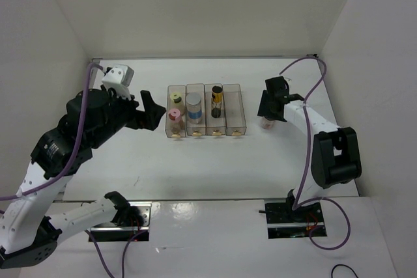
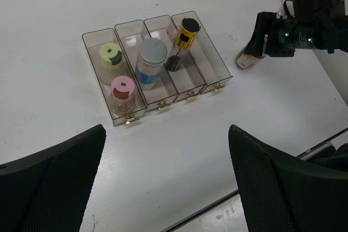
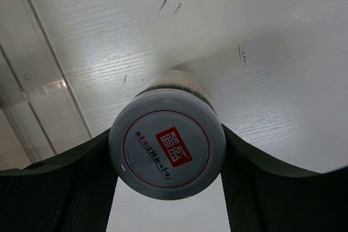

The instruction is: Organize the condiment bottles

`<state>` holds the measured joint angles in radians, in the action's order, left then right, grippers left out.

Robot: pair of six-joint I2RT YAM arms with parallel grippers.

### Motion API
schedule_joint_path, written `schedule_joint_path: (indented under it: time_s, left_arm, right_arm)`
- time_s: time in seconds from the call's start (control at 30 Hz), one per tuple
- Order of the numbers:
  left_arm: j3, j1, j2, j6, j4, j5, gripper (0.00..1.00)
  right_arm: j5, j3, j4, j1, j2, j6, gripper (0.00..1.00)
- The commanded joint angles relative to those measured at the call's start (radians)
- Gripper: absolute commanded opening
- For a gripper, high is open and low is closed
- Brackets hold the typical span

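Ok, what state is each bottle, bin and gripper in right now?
Yellow-green-capped bottle: upright, back of first bin from left.
Pink-capped bottle: upright, front of first bin.
Blue-label bottle: upright, second bin.
Gold-capped bottle: upright, third bin.
Fourth bin: empty.
White bottle: outside the bins, clamped by right gripper.
Right gripper: shut on white bottle.
Left gripper: open, holding nothing.

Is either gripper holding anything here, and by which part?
The right gripper is shut on the small white bottle with a pale round lid, fingers clamping the lid's sides. The open left gripper holds nothing.
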<state>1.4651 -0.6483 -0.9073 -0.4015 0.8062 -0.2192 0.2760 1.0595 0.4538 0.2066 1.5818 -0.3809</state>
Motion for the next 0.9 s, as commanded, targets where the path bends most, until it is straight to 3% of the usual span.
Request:
schedule_joint_path:
  time_s: [0.0,0.53,0.87]
  left_arm:
    - [-0.02,0.006,0.021,-0.026,-0.033,0.02,0.99]
    - [-0.038,0.006,0.03,-0.045,-0.024,-0.017,0.99]
    - [-0.109,0.006,-0.004,-0.122,-0.015,-0.072,0.99]
  right_arm:
    - [0.023,0.115,-0.015,0.014,-0.098,0.022,0.17]
    - [-0.012,0.362,0.085,0.183,-0.141,0.042,0.17]
    - [-0.012,0.31,0.022,0.261,-0.101,0.033,0.17]
